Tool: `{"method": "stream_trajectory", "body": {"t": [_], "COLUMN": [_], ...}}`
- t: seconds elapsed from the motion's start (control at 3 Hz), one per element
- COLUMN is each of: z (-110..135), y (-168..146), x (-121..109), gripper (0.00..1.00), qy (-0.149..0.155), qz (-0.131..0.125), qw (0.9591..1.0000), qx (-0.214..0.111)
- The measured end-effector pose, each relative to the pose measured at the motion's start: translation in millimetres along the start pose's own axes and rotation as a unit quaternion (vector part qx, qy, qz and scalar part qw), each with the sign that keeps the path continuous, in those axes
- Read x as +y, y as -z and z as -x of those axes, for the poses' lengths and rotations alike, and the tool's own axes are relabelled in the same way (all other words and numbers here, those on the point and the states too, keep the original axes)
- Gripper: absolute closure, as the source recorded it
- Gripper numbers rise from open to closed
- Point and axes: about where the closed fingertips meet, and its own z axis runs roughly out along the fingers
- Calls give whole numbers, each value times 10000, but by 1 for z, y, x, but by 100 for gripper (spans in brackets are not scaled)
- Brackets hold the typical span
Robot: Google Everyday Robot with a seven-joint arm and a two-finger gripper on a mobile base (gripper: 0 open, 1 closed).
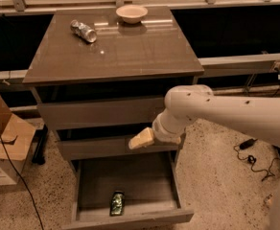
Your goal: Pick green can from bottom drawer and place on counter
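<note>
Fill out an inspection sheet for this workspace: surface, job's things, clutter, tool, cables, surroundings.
Surface: counter, glossy, with two items towards the back.
Job's things: green can lies near the front of the open bottom drawer; not yet on the counter.
Clutter: silver can on its side and a bowl, both on the counter.
Tool: tool hangs in front of the middle drawer, above and apart from the green can.
Cables: black cable on the floor at right.
Surroundings: cardboard box at left.

Silver can [84, 31]; bowl [132, 13]; cardboard box [5, 145]
</note>
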Motion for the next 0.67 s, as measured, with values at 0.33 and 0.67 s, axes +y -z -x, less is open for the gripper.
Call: {"method": "stream_trajectory", "body": {"t": [0.33, 0.67], "z": [-16, -35], "y": [-63, -122], "x": [6, 3], "gripper": [0, 0], "qy": [-865, -1573], "qz": [93, 262], "qw": [9957, 9860], "qx": [326, 498]}}
